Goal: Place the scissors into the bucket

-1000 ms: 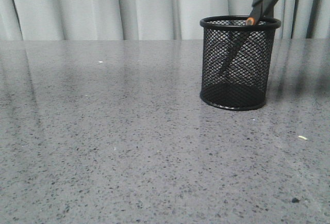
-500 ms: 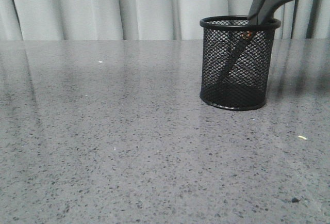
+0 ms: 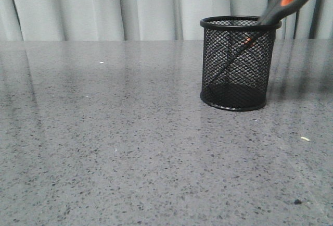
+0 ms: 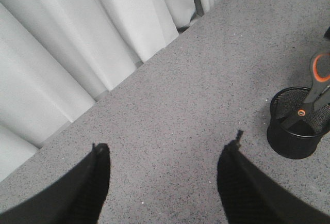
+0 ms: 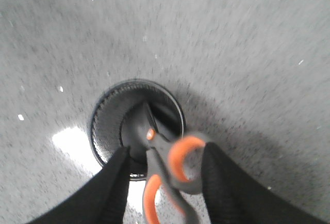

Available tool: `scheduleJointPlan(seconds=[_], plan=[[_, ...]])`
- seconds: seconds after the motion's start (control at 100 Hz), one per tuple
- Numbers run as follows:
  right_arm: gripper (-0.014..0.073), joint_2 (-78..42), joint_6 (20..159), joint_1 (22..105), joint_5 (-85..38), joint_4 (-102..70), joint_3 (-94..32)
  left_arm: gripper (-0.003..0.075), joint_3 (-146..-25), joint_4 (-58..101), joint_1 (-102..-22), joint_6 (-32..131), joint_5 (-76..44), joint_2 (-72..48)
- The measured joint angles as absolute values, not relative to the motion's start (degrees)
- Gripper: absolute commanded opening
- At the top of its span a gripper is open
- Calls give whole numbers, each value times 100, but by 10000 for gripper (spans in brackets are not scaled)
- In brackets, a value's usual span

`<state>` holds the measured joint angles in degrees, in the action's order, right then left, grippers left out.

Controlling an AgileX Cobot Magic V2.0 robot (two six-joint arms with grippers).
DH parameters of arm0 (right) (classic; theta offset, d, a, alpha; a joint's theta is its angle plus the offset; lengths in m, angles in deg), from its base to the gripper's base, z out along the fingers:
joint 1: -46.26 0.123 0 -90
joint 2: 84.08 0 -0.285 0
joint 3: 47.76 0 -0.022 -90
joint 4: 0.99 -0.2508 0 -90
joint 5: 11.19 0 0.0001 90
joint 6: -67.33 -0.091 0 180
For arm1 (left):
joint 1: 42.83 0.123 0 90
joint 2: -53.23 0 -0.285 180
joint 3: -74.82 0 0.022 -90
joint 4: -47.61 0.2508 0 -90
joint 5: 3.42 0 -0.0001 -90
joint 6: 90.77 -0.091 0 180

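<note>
The scissors [image 3: 285, 3] stand in the black wire-mesh bucket [image 3: 237, 70], blades down inside it, leaning right on the rim with the orange-lined handles sticking out above. In the right wrist view my right gripper [image 5: 166, 154] hangs over the bucket [image 5: 105, 126], its fingers spread either side of the scissors' handles [image 5: 172, 170], with a gap on one side. My left gripper [image 4: 167, 149] is open and empty above bare table, well away from the bucket [image 4: 296, 133] and scissors [image 4: 315, 92]. Neither gripper shows in the front view.
The bucket stands at the back right of a grey speckled table [image 3: 130, 132]. A pale curtain [image 3: 104, 7] hangs behind the table. A small white scrap [image 3: 305, 139] and a dark speck [image 3: 297, 202] lie at the front right.
The scissors have dropped lower into the bucket and tipped further right onto the rim. The bucket has shifted slightly left.
</note>
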<state>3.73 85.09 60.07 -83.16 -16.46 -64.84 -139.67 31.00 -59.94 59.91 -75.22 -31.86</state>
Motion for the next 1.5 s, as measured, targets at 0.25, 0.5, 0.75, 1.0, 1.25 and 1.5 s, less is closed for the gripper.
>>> scheduleJointPlan(seconds=[0.25,0.5,0.75,1.0,1.25,1.5], plan=[[56,-505,8244,6007,-8199,-1638,-6740,0,-13967,3100,-5994,5991,-7534,-3177],[-71,-1487,8230,6007,-7172,-1638,-6039,-20,-13955,3110,-5994,6021,-7583,-3028],[-71,-2952,8222,6007,-5227,-1638,-3745,-20,-12512,3110,-5994,6054,-6606,-2076],[-71,-4594,8222,6007,-3503,-1638,-1404,-20,-9007,3110,-5994,6054,-3848,-92],[-71,-5920,8217,6007,-2482,-1651,537,-20,-5623,2721,-5994,6054,-1816,2034],[-71,-6692,8217,6007,-2194,-1921,1644,-20,-3787,2154,-5985,6063,-1350,3703]])
